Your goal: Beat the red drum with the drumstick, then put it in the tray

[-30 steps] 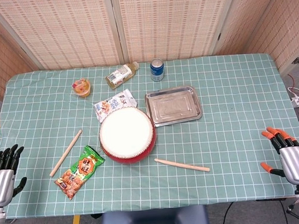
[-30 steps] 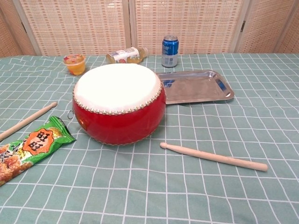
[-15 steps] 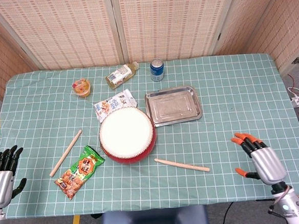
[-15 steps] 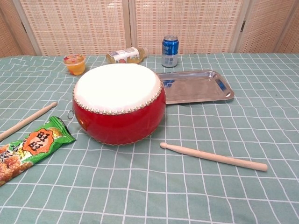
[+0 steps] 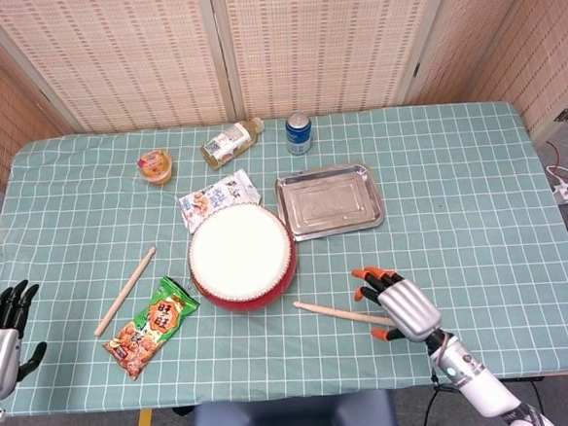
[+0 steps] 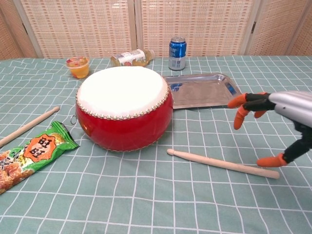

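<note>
Right hand (image 5: 400, 303) positioned over the thick end of the drumstick (image 5: 342, 312), fingers spread apart, orange-tipped, nothing held; in the chest view the hand (image 6: 273, 122) hangs above the stick (image 6: 222, 164), thumb tip low beside its butt end, contact not determinable. Drumstick flat on the tabletop (image 5: 459, 201), just in front of the red drum (image 5: 242, 256), narrow tip toward the drum, not touching it. Drum upright near the tabletop centre, white skin facing up. Metal tray (image 5: 329, 200) just behind and to the right of the drum, lying flat, holding nothing. Left hand (image 5: 1, 325) at the near left edge of the tabletop, dark fingers apart, gripping nothing, well apart from all items.

Second wooden stick (image 5: 126, 290) lying diagonally left of the drum. Green snack packet (image 5: 152, 327) just beside that stick, near the front edge. White snack packet (image 5: 219, 197) touching the back of the drum, partly tucked behind it. Blue can (image 5: 299, 133) upright behind the tray. Bottle (image 5: 231, 143) on its side left of the can. Orange jelly cup (image 5: 154, 165) further left, upright.
</note>
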### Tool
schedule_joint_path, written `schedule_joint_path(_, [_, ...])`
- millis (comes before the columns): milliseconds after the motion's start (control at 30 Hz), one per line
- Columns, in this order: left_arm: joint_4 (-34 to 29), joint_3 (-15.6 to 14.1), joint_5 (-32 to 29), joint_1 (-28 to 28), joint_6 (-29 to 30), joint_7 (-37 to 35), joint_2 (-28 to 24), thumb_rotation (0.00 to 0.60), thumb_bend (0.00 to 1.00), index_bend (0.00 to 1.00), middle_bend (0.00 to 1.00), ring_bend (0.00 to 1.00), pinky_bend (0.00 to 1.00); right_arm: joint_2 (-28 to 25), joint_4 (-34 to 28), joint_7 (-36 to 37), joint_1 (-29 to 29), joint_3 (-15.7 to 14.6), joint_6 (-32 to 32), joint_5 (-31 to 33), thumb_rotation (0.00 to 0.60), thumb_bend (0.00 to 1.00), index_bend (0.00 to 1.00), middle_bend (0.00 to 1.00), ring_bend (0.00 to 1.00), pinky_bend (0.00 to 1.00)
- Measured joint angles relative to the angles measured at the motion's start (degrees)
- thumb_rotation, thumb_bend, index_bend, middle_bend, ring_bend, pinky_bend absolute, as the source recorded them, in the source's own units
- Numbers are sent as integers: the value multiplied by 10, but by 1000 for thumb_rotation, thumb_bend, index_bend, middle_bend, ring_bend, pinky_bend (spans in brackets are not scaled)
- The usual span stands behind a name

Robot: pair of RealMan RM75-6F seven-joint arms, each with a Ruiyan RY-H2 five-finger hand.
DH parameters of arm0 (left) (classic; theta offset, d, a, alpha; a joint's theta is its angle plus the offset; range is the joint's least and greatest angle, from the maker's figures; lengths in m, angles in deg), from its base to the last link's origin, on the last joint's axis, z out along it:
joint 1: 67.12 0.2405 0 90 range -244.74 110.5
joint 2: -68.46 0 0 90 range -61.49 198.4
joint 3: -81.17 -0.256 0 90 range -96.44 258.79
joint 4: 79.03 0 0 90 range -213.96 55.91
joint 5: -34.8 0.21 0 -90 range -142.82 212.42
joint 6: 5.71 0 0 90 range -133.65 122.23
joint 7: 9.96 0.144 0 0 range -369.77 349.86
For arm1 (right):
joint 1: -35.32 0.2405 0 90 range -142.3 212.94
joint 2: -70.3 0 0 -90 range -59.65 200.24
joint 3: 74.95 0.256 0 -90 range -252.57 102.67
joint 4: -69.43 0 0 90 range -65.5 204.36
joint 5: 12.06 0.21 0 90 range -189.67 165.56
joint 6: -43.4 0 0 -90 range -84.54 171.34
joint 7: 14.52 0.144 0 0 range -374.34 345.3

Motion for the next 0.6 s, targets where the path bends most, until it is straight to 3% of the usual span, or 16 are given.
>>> schedule_joint_path(300, [13, -2, -5, 1, -8, -13, 1, 600, 255, 7, 0, 0, 13, 95, 98, -20, 48, 22, 51, 58, 600, 117, 420, 147, 132, 272])
schedule_joint_path(600, [19, -3, 0, 0, -9, -21, 2, 600, 254, 7, 0, 0, 13, 144, 141, -23, 85, 32, 84, 96, 600, 272, 447, 147, 133, 257])
